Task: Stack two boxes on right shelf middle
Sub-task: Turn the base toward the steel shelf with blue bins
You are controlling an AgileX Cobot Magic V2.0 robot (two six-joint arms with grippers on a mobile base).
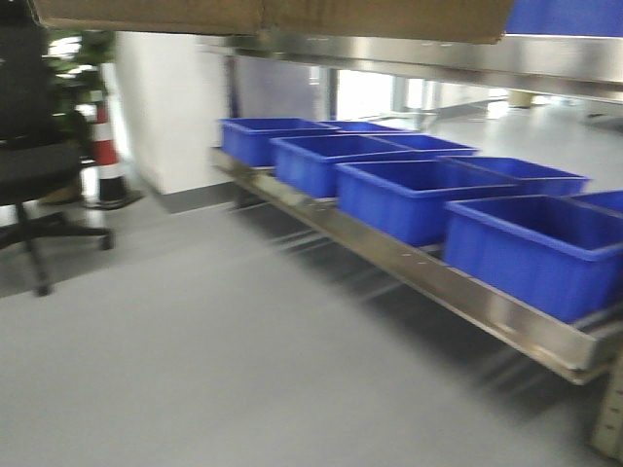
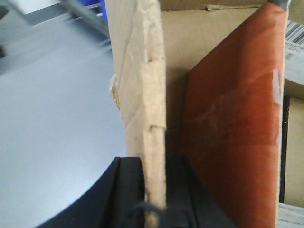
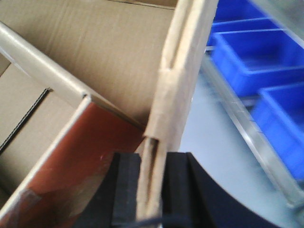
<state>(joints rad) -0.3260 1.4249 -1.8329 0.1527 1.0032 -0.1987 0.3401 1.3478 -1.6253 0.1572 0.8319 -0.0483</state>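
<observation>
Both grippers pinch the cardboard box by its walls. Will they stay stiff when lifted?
Probably some flex: the left gripper clamps one thin, frayed wall of the cardboard box. At the right gripper the wall's layers are splitting, so it may crease.

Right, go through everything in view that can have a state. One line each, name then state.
box, top open, held off the floor
left gripper, shut on a box wall
right gripper, shut on a box wall
bins, empty, in a row on the lower shelf
chair, empty
</observation>
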